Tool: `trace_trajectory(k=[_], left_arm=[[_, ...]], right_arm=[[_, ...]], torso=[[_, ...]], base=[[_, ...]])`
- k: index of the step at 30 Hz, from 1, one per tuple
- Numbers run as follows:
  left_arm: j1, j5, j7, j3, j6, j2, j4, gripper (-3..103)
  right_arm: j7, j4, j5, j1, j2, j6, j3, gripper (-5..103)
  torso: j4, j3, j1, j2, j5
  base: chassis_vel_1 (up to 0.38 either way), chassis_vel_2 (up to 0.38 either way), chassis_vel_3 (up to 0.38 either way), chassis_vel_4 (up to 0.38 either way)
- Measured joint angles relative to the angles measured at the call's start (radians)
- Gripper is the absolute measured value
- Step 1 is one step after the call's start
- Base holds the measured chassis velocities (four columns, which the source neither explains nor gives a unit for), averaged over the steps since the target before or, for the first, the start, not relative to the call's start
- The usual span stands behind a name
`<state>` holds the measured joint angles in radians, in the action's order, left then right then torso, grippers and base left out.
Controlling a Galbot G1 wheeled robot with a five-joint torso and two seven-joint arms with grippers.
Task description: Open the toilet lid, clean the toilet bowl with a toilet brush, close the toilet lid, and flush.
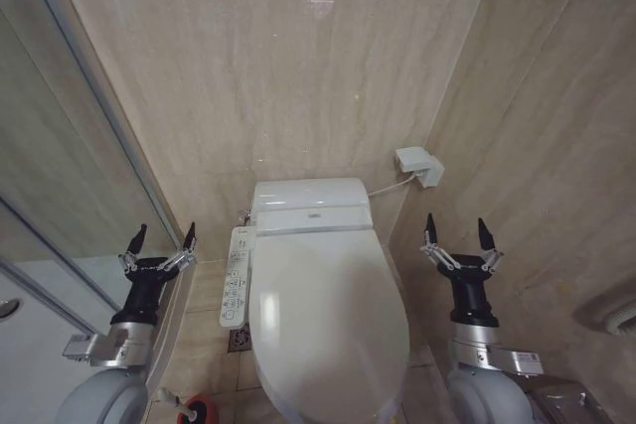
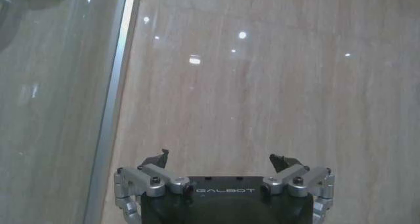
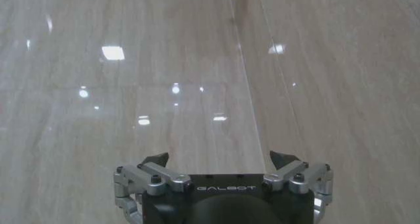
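Nearest to us, at the bottom edge of the head view, the toilet brush (image 1: 182, 405) stands on the floor in its small red holder (image 1: 199, 410), just left of the toilet's front, its pale handle leaning out to the left. We judge it sits there so that our left arm can reach it once the bowl is exposed.

Our left gripper (image 1: 160, 241) is raised beside the toilet's left flank, fingers spread wide and pointing up, holding nothing. Our right gripper (image 1: 459, 236) mirrors it on the other side, also spread and empty. In both wrist views the splayed fingers face bare wall. We read this as a ready pose: arms kept clear of the toilet so nothing blocks the lid.

Between the arms, the toilet lid (image 1: 326, 320) lies flat and closed, so the toilet bowl beneath is hidden from us. The white button panel (image 1: 237, 276) runs along the toilet's left side. Opening the lid looks like the step in hand.

Farther back, the tank (image 1: 310, 203) meets a beige marble-look tiled wall (image 1: 278, 67), glossy with reflections. A white wall box (image 1: 418, 166) with a cable sits right of the tank. A glass shower partition (image 1: 60, 186) with a metal frame closes the left side; the floor is the same pale tile.
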<state>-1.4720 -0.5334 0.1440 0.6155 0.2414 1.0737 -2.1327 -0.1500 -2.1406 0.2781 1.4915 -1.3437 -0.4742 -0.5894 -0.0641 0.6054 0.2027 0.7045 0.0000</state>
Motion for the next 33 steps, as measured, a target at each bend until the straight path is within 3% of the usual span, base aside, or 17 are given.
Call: trace_trajectory(k=[8, 21, 33], left_arm=[[0.021, 0.003, -0.013, -0.029, -0.012, -0.017, 0.039, 100], [0.017, 0.006, -0.023, -0.024, -0.012, -0.029, 0.033, 100], [0.063, 0.006, -0.042, -0.029, -0.006, -0.040, 0.137, 100]], right_arm=[[-0.035, -0.036, 0.040, 0.019, -0.002, 0.044, 0.013, 100], [-0.022, -0.028, 0.026, 0.023, 0.000, 0.019, -0.002, 100], [-0.022, -0.018, -0.003, 0.019, -0.018, 0.008, 0.052, 100]], torso=[[-0.0001, 0.000, 0.000, 0.000, -0.0001], [-0.0002, 0.000, 0.000, 0.000, 0.0000], [0.0004, 0.000, 0.000, 0.000, -0.0001]], base=[[0.000, 0.000, 0.000, 0.000], [-0.104, 0.048, 0.108, -0.058], [-0.021, 0.033, 0.023, -0.024]])
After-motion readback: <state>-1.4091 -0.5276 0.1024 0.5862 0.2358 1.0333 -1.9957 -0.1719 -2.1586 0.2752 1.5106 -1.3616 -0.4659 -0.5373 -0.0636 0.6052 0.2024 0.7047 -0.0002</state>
